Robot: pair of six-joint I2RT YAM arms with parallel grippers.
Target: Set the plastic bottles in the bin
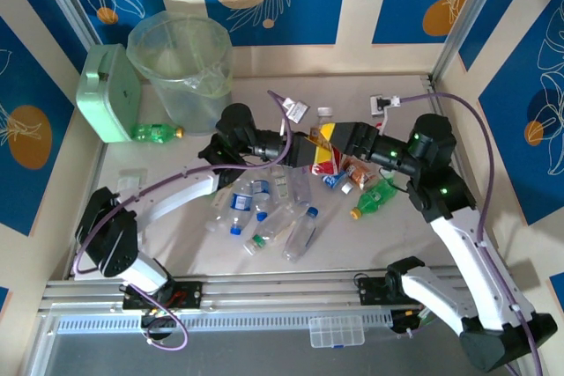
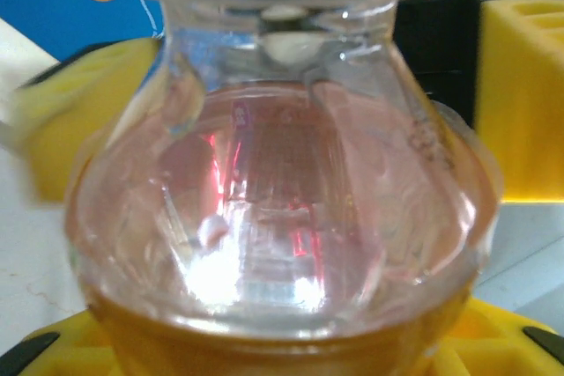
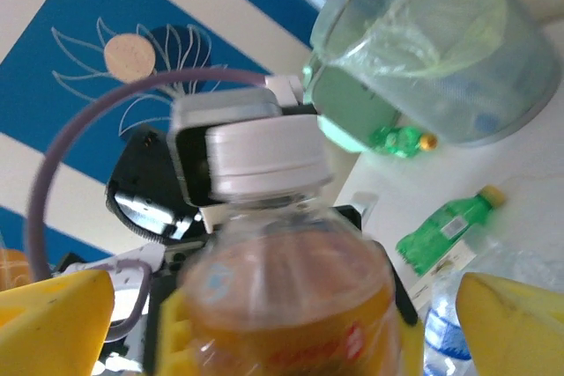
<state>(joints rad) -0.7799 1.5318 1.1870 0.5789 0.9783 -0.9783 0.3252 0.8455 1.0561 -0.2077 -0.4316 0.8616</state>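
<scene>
Clamping brownish bottle (image 2: 282, 217) w/ left gripper (image 2: 295, 103); holding right gripper (image 3: 282, 323) fingers (image 3: 507, 319) wide around it. Seeing bin (image 1: 167, 85) approx empty, leaving rest of bottles (image 1: 264, 209) on table (image 1: 176, 248).

Overhead table (image 1: 352, 248) view; both wrist views close on bottle (image 2: 282, 217)

brownish bottle (image 3: 282, 305) held, bottles (image 1: 264, 209) scattered, bin (image 1: 181, 68) upright
</scene>
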